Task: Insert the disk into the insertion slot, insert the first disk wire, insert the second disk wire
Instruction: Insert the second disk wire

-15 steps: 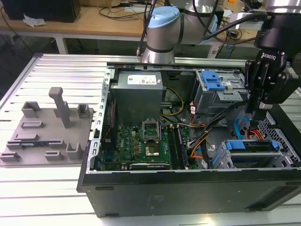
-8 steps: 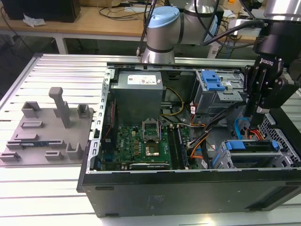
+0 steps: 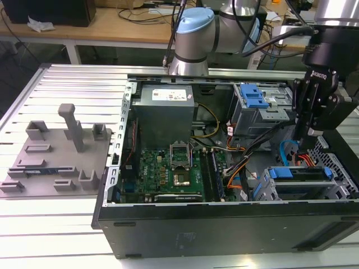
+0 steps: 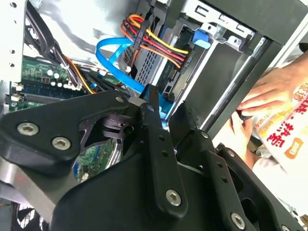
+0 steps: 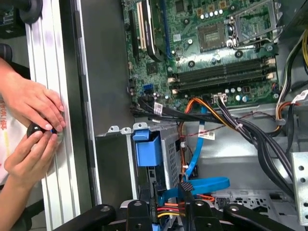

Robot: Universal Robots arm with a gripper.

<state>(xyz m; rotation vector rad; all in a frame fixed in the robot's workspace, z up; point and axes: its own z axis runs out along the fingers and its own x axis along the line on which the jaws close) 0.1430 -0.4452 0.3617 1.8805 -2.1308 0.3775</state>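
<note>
Inside the open black computer tower [image 3: 224, 224], the silver hard drive in its bright-blue plastic caddy [image 3: 297, 174] sits home in the low bay of the grey perforated sheet-metal drive cage [image 3: 262, 189], at the corner of the case on the exterior view's right. The insertion step looks done.

The arm's black two-finger gripper [image 3: 305, 134] hangs just above that cage. In the second wrist view its fingers [image 4: 154, 125] are part open with a sliver of blue visible between them. It appears to be poised around the plug end of the blue flat data wire [image 3: 287, 154], though the contact itself is partly hidden.

A bundle of red, yellow and black power wires [image 4: 159, 41] runs to the rear of the drive, so the work in hand is judged to be the wiring, probably the blue lead. Seating it would call for holding the plug square to the drive's port and pressing straight, clear of the power bundle.

A person's hands [image 5: 33, 103] rest on the ribbed table edge beside the case.
</note>
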